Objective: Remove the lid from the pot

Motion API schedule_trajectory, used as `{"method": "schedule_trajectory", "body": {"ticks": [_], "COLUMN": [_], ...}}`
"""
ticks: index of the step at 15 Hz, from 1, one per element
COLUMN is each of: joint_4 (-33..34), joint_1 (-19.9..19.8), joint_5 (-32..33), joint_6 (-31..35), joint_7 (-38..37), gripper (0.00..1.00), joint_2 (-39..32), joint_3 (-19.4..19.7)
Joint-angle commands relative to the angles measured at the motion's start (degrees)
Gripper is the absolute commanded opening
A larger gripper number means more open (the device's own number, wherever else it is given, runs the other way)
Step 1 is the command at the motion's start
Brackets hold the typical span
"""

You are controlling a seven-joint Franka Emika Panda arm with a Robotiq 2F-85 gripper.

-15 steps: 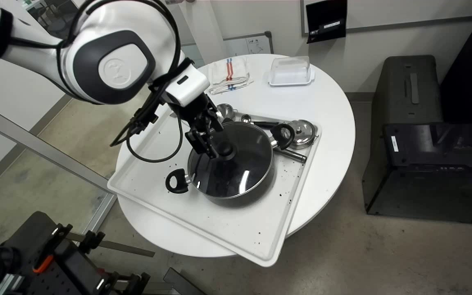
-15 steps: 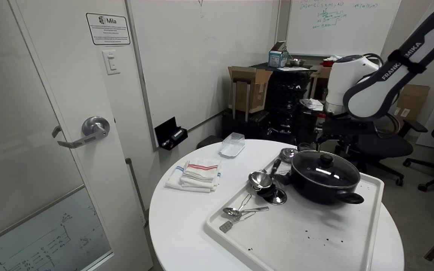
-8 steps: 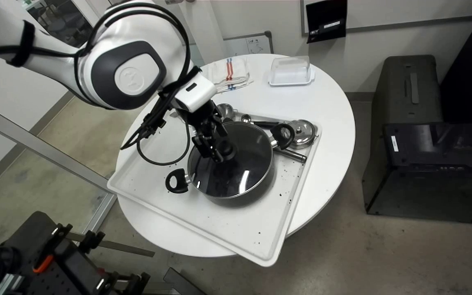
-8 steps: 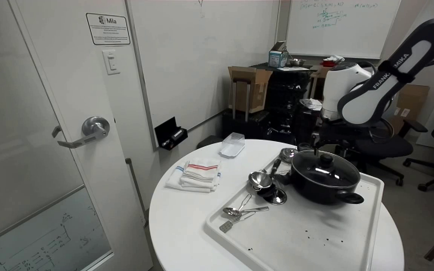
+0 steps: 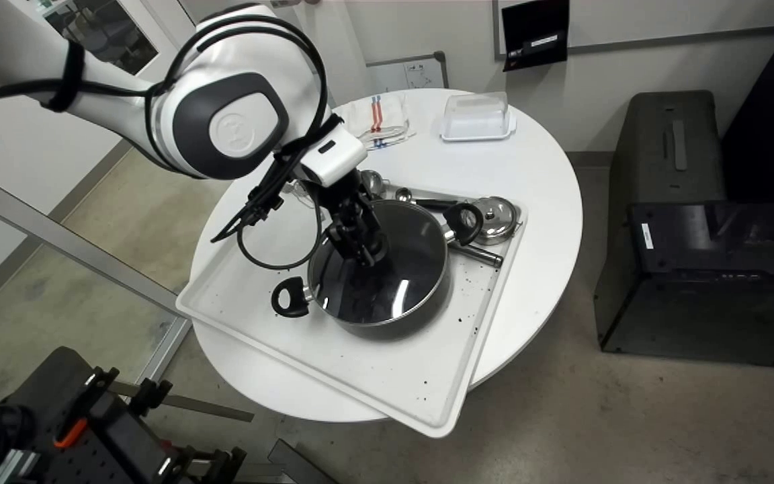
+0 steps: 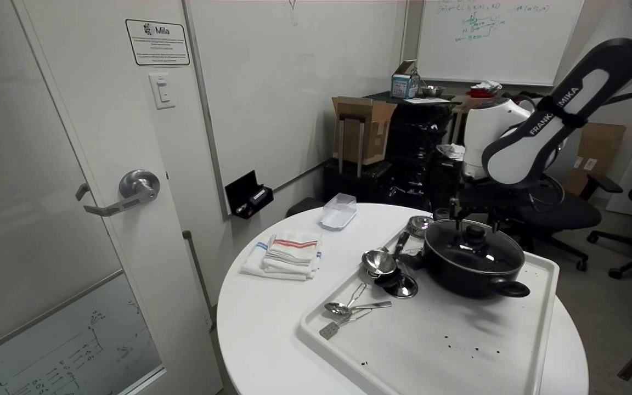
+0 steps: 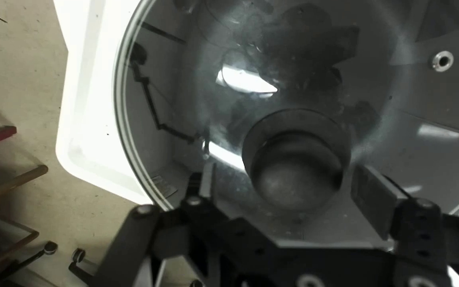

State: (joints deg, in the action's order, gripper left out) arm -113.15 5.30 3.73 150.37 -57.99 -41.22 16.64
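The black pot (image 6: 458, 277) stands on a white tray, with a side handle (image 5: 289, 296) showing. The round glass lid (image 5: 404, 269) with its thin metal rim sits on the pot; it also shows in the wrist view (image 7: 293, 87). Its dark centre knob (image 7: 295, 175) lies between my fingers in the wrist view. My gripper (image 6: 477, 226) is open just above the lid, one finger to each side of the knob. In the wrist view a gap shows between the knob and each finger pad (image 7: 375, 201). In an exterior view the gripper (image 5: 363, 250) partly hides the knob (image 5: 380, 249).
The tray (image 6: 431, 345) lies on a round white table (image 6: 261, 323). Small metal utensils (image 6: 349, 309), a metal strainer-like bowl (image 6: 379, 263) and a small lidded metal pot (image 5: 496, 218) lie beside the pot. Folded towels (image 6: 291, 255) and a clear plastic box (image 6: 339, 211) stand further off.
My gripper has moved over the lid toward its knob and a little lower, and its fingers now stand around the knob. The pot and lid have not moved.
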Motion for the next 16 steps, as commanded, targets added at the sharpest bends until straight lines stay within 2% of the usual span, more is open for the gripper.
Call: {"method": "schedule_trajectory", "body": {"ticks": [1,3,5,16], "joint_4": [2.3,2.5,2.4,-2.9], "joint_1": [-0.4,-0.5,-0.6,-1.2], "joint_5": [-1.4,-1.5,-1.3,-1.1], "joint_6": [-2.0,-2.1,-2.5,-2.4], "joint_7": [0.0,0.1,0.3,3.3], "gripper": [0.55,0.38,0.26,0.25], "joint_2": [-1.2,-0.9,-0.4,6.3], "joint_3": [-0.2,-0.3,-0.3,-1.2]}}
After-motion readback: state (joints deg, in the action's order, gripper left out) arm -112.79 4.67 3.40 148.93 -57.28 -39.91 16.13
